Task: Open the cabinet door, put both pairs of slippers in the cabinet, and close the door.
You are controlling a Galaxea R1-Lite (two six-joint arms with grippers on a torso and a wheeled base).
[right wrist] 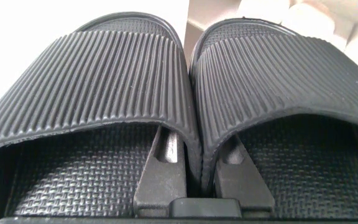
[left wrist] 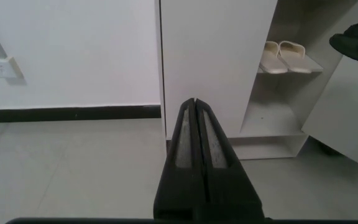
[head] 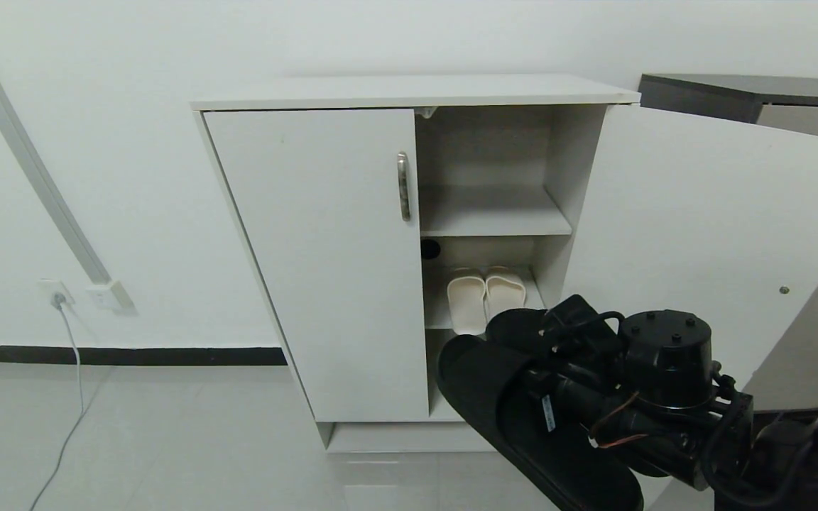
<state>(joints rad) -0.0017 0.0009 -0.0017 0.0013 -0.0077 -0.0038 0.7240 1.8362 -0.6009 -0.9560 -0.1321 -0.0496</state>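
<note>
The door [head: 707, 241] stood open; white slippers [head: 486, 294] lay inside, ahead of the right gripper [right wrist: 197, 158] grasping the unplaced black slippers [head: 522, 411]; left gripper [left wrist: 194, 143] was clenched, empty.

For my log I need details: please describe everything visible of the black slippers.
The black slippers are a pair with ribbed straps and textured footbeds, and they look rubbery. They hang side by side, tilted, in the air before the open side of the cabinet. The right gripper pinches their adjoining inner walls together.
</note>
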